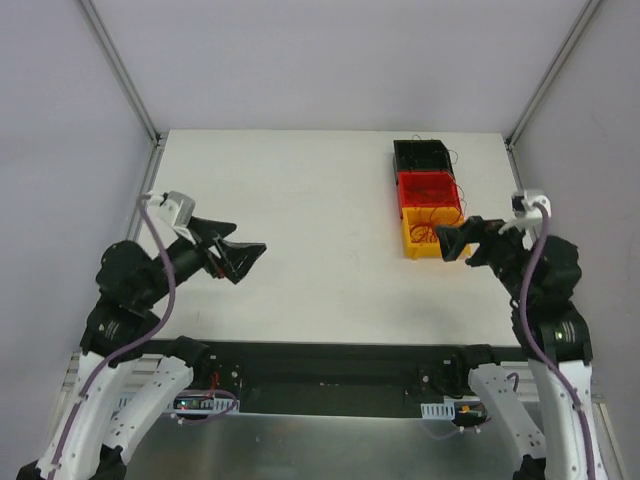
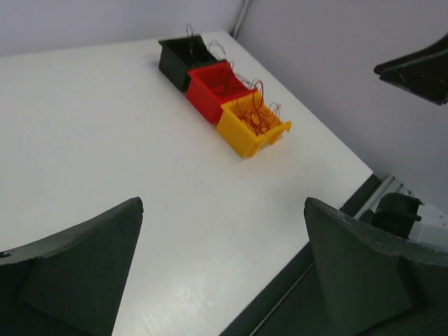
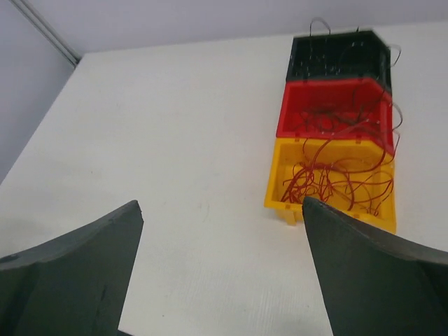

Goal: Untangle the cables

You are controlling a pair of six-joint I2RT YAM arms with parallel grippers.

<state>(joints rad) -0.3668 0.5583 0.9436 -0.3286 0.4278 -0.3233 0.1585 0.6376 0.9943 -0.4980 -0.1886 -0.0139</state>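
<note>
The cables are thin red wires (image 3: 329,180) lying in a loose tangle in a yellow bin (image 3: 274,183), spilling into the red bin (image 3: 297,127) behind it. Thin dark wires (image 3: 318,24) stick out of a black bin (image 3: 302,61). In the top view the red wires (image 1: 428,228) lie at the right back of the table. My right gripper (image 1: 443,246) is open and empty, hovering just in front of the yellow bin (image 1: 412,247). My left gripper (image 1: 250,264) is open and empty over the table's left side, far from the bins. The left wrist view shows the red wires (image 2: 253,115) far ahead.
The three bins stand in a row, black (image 1: 420,155), red (image 1: 428,190), then yellow, near the right back edge. The white table (image 1: 300,220) has walls on three sides. A black rail (image 1: 320,365) runs along its front edge.
</note>
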